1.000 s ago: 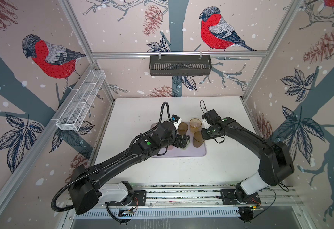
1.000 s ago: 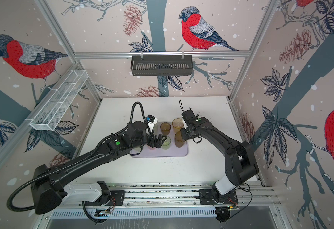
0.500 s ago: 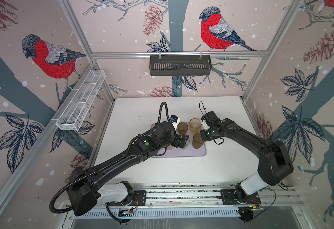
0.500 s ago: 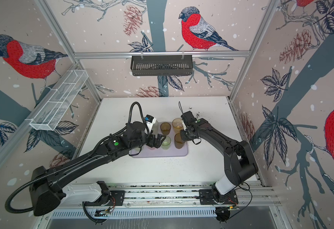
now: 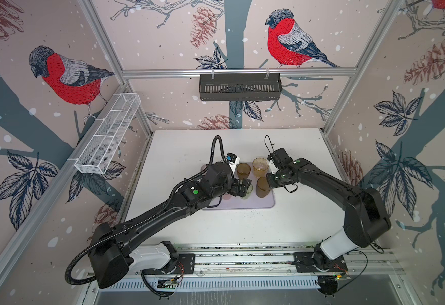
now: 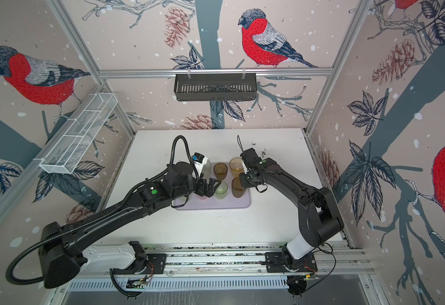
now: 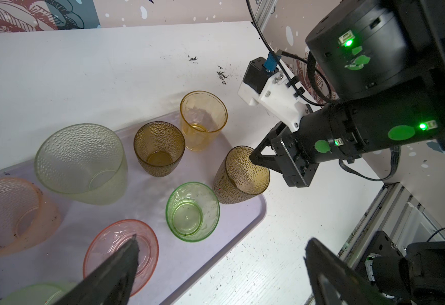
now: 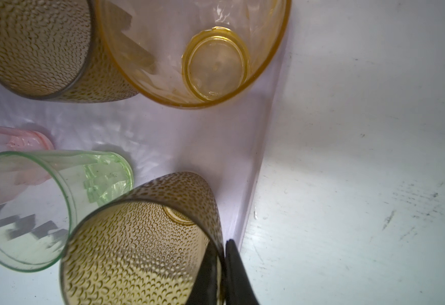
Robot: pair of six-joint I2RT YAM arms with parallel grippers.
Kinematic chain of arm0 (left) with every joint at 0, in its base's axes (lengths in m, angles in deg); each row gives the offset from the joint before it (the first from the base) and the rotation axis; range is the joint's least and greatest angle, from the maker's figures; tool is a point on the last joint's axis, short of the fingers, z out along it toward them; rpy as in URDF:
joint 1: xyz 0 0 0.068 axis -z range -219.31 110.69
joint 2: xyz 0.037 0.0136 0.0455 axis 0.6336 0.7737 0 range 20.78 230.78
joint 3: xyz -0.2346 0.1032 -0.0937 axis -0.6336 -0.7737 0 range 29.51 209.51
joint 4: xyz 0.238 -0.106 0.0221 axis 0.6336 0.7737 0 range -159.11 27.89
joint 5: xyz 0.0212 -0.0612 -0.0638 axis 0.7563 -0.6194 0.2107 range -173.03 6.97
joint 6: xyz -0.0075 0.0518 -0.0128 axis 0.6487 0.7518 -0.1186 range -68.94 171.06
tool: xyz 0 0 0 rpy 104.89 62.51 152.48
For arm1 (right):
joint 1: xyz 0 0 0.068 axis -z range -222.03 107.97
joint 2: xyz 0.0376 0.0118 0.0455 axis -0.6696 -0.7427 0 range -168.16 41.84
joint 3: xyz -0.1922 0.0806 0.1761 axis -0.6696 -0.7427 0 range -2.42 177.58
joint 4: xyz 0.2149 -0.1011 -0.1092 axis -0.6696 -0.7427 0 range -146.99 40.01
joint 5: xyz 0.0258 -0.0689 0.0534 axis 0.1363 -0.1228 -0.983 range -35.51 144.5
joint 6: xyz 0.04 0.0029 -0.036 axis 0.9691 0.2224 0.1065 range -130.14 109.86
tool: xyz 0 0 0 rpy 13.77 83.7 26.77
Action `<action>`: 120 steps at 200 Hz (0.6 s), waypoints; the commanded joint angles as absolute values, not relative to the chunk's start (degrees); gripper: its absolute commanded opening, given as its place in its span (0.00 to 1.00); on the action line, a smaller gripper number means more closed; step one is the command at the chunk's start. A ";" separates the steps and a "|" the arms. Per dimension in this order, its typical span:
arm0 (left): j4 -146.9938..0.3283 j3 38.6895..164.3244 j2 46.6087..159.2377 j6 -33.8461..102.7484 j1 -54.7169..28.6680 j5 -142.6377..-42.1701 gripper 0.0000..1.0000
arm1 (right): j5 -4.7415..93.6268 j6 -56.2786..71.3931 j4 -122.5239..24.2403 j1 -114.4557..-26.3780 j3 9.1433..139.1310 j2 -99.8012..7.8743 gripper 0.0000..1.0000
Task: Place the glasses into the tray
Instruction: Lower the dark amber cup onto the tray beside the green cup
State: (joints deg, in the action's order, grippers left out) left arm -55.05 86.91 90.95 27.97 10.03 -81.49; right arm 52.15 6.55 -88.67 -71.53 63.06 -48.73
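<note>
Left wrist view shows the right pincer [image 7: 253, 155] closed on the lip of a brown glass [image 7: 240, 177], with one finger inside the wall and one outside. The right wrist view shows the same thin pinch from close above. This brown glass is in the corner of the tray [image 7: 147, 192] nearest the right arm, close to the low rim and just beside a green glass [image 7: 192, 211]. Whether its base rests flat or leans a little I cannot tell.

The left pincer [image 7: 222, 239] hangs wide open over the tray and holds nothing; one of its fingers is above a pink glass [image 7: 121, 253]. An amber glass [image 7: 203, 120], a second brown glass [image 7: 159, 149] and a frosted glass [image 7: 81, 163] also stand in the tray. In both top views I find no glass out on the white worktop [image 5: 242, 229].

The step in hand looks like the set-down of this brown glass, probably among the last to go in. The next move calls for parting the right pincer gently and then rising straight up, so the inner finger clears the lip without hooking it. A sideways pull could tip the glass over the rim or knock it into the green glass.
</note>
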 commanded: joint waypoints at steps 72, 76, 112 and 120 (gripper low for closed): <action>-57.53 86.99 90.68 27.47 9.83 -81.01 0.98 | 53.97 7.69 -89.72 -72.70 64.11 -49.09 0.16; -57.57 86.99 90.68 27.47 9.78 -81.01 0.98 | 53.97 7.65 -89.69 -72.72 64.11 -49.09 0.16; -57.57 86.99 90.63 27.40 9.77 -81.00 0.98 | 53.88 7.74 -89.54 -72.77 63.85 -49.14 0.18; -57.56 86.99 90.56 27.38 9.75 -81.01 0.98 | 53.88 7.77 -89.54 -72.71 63.85 -49.04 0.19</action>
